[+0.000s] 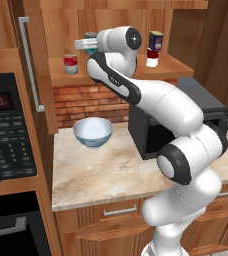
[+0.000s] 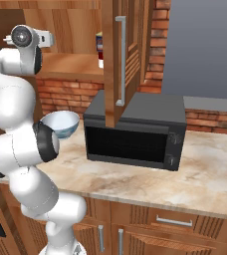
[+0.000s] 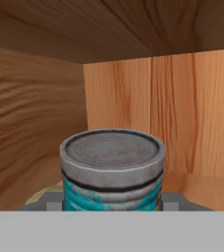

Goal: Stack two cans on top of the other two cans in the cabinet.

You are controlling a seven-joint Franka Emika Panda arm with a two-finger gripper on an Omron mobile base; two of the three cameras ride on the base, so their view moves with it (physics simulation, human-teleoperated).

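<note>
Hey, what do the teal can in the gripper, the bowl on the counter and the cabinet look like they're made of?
Teal can: likely metal, with a dull grey ridged lid, silver rim and worn, speckled teal paint. Bowl: probably glazed ceramic, smooth pale blue-white with a soft sheen, though plastic can't be ruled out. Cabinet: wood or wood veneer, light brown with visible grain and plank seams, matte.

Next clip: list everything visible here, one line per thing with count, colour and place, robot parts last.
teal can: 1, teal with silver rims, held in the cabinet
blue can: 1, dark blue with yellow label, stacked on the white can
white can: 1, white with dark red band, shelf right
silver can: 1, red and white label, shelf left
cabinet: 1, light brown, door open
bowl: 1, pale blue, counter
microwave: 1, black, counter
end effector: 1, closed on the teal can
</note>
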